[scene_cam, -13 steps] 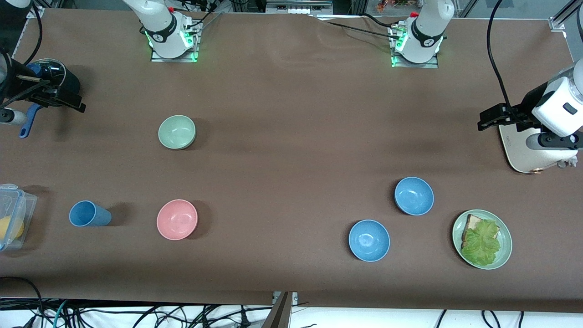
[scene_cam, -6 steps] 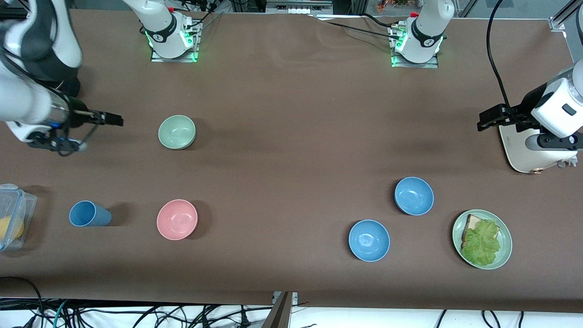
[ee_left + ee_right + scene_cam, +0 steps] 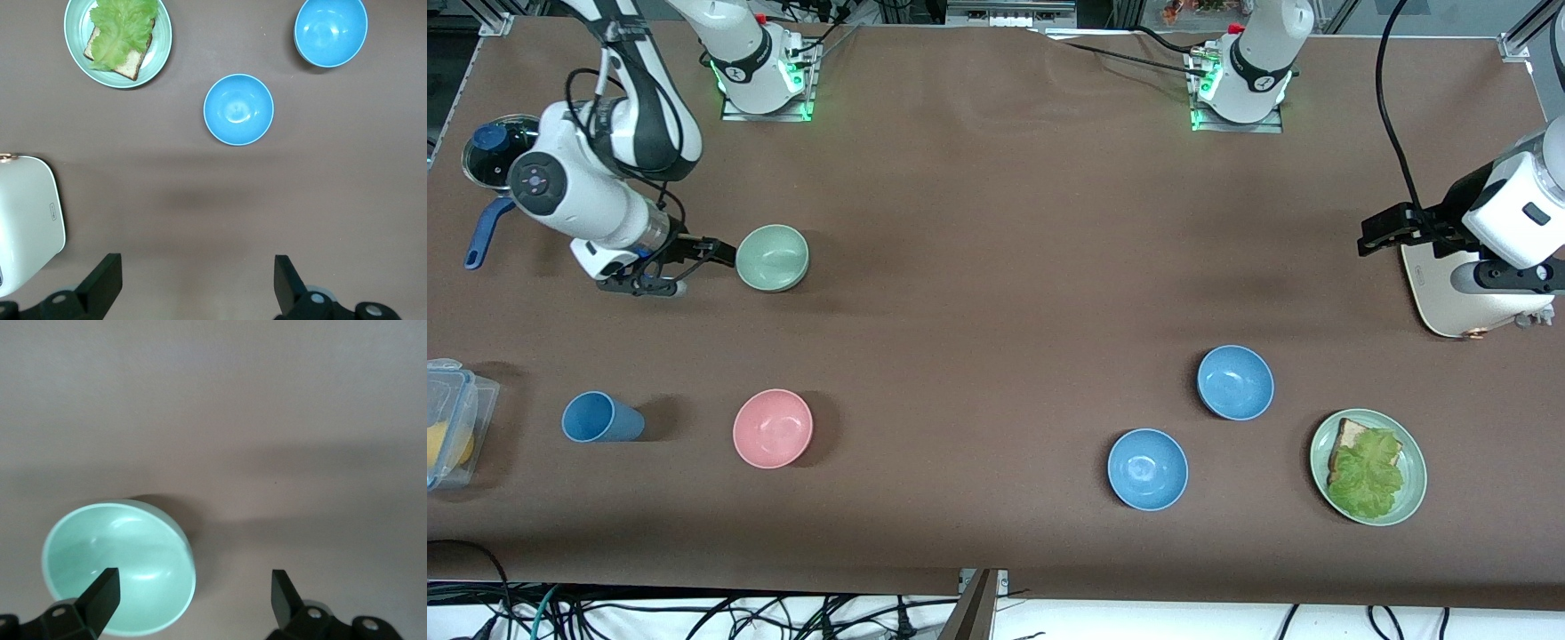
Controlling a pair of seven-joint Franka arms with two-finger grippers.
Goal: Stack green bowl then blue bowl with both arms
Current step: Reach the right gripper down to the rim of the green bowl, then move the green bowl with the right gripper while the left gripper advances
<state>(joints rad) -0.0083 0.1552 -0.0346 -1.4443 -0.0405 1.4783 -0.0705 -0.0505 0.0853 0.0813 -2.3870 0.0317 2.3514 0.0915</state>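
The pale green bowl (image 3: pixel 772 258) stands upright on the brown table toward the right arm's end. My right gripper (image 3: pixel 717 252) is open and empty, its fingertips just beside the bowl's rim. In the right wrist view the green bowl (image 3: pixel 120 567) lies partly between the open fingers, closer to one finger, with the right gripper (image 3: pixel 193 597) low over the table. Two blue bowls (image 3: pixel 1235 382) (image 3: pixel 1148 468) stand toward the left arm's end. My left gripper (image 3: pixel 1376 235) is open and empty, waiting above the table beside a white appliance. The left wrist view shows both blue bowls (image 3: pixel 238 109) (image 3: pixel 331 31) and the left gripper (image 3: pixel 193 283).
A pink bowl (image 3: pixel 773 428), an upright blue cup (image 3: pixel 600 418) and a plastic box (image 3: pixel 449 436) lie nearer the camera than the green bowl. A pale-green plate (image 3: pixel 1414 484) with bread and lettuce sits beside the blue bowls. A white appliance (image 3: pixel 1449 298) and a dark pot (image 3: pixel 494 142) stand at the table's ends.
My right arm has swung in from the table's end and brought its open gripper beside the green bowl. The left arm has not moved.
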